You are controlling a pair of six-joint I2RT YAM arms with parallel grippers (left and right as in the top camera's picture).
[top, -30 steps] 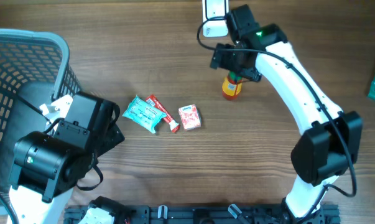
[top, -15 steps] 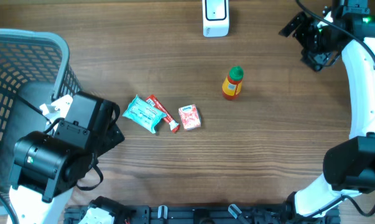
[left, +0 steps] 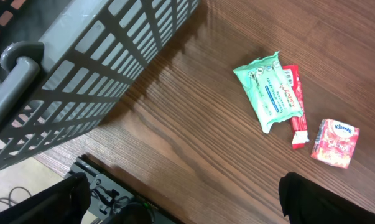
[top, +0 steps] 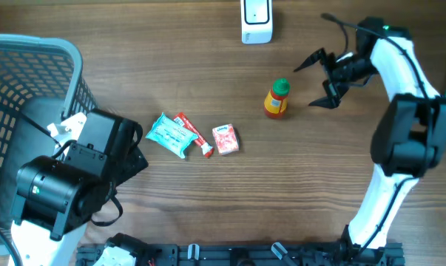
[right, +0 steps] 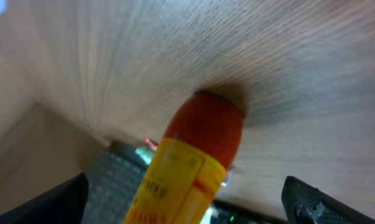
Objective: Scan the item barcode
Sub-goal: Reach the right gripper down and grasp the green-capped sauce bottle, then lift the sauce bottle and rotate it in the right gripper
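Basket (top: 30, 81), upper left of the overhead view: well apart from the work.

Left gripper (left: 184, 183), lower left: jaws spread wide, nothing in them, looking down on the wipes pack (left: 269, 89) and tissue pack (left: 335, 143).

Right gripper (top: 305, 86), upper right: jaws fully spread, empty, just right of the bottle (top: 276, 100), apparently not touching.

Scanner (top: 256, 21): top edge, centre.

Bottle: right of centre, below the scanner, looks upright.

Risks:
- The bottle is tall and narrow, so one finger landing first could tip or roll it.
- The barcode side seems to face the front and may face away from the scanner.
- The right wrist view is blurred, so alignment is uncertain.
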